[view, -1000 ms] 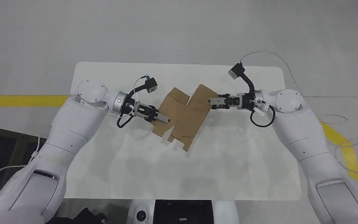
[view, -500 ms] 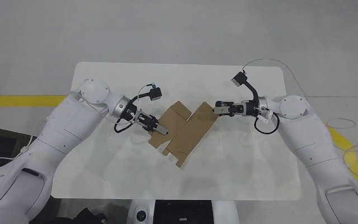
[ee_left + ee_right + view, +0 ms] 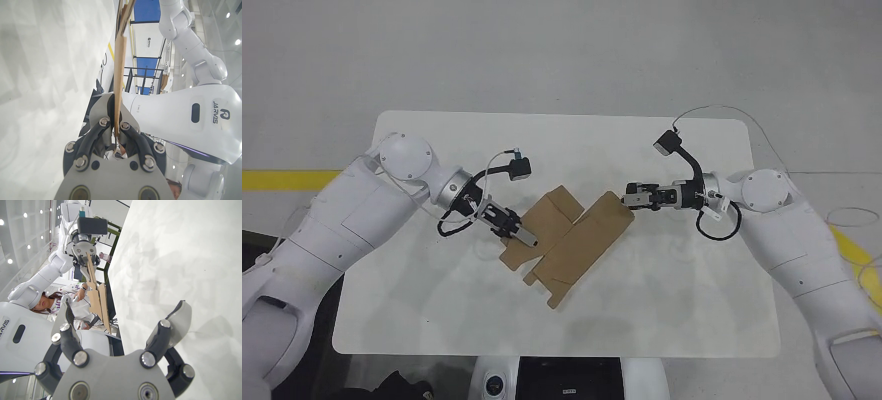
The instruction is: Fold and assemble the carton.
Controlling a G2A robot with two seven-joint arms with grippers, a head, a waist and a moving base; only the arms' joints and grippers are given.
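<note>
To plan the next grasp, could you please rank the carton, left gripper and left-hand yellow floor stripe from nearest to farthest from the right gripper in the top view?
1. The carton: its corner just beside the open right gripper.
2. The left gripper: across the carton, shut on its far edge.
3. The yellow floor stripe: off at the robot's left.

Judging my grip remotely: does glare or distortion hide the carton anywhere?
Top view: even light, carton plain against the table. Left wrist view: straight lines bow at the edges, left tool visibly clamps the carton. Right wrist view: bright ceiling lamps, none over the carton.
</note>
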